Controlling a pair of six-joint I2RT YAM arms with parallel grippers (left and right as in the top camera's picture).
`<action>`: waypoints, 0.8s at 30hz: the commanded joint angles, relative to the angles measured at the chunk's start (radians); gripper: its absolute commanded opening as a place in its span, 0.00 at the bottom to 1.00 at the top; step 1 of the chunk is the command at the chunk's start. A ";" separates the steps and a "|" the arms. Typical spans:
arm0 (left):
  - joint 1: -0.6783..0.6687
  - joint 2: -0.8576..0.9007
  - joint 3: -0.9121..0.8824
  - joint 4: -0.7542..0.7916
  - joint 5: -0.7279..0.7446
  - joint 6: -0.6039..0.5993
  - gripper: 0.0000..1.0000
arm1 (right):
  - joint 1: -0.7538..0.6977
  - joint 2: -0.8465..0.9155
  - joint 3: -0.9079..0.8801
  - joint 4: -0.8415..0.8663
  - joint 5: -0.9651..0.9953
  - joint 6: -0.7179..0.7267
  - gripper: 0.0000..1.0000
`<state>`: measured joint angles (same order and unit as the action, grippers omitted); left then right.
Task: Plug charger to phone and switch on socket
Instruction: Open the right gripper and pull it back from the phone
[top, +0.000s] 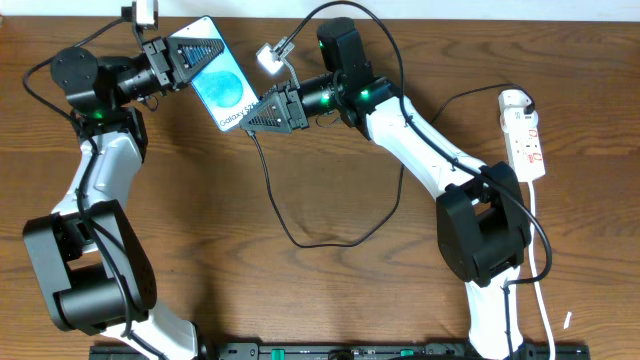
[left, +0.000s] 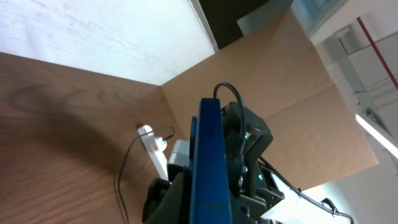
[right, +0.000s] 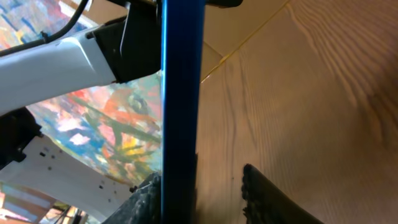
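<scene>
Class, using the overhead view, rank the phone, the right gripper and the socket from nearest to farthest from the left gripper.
1. phone, held by the left gripper.
2. right gripper, at the phone's lower end.
3. socket, far right.

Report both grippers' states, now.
Left gripper: closed, holding the phone by its upper end.
Right gripper: open, fingers apart on either side of the phone's lower edge, holding nothing.

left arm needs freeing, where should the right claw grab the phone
Grip the phone at its free lower end, coming from the right: the left claw clamps the top end, and the thin body suits pinching across its flat faces.
</scene>
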<state>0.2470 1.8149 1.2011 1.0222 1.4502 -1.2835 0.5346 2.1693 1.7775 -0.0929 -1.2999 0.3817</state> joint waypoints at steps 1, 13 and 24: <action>0.021 -0.010 0.009 0.009 0.042 -0.017 0.07 | -0.005 0.008 0.013 0.004 0.017 -0.032 0.73; 0.032 -0.010 0.009 0.009 0.046 -0.017 0.08 | -0.009 0.008 0.013 0.015 0.013 -0.039 0.99; 0.032 -0.010 0.009 0.009 0.060 -0.018 0.07 | -0.086 0.008 0.013 0.010 0.042 -0.038 0.99</action>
<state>0.2768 1.8149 1.2011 1.0218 1.4952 -1.2861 0.4820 2.1696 1.7775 -0.0811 -1.2636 0.3553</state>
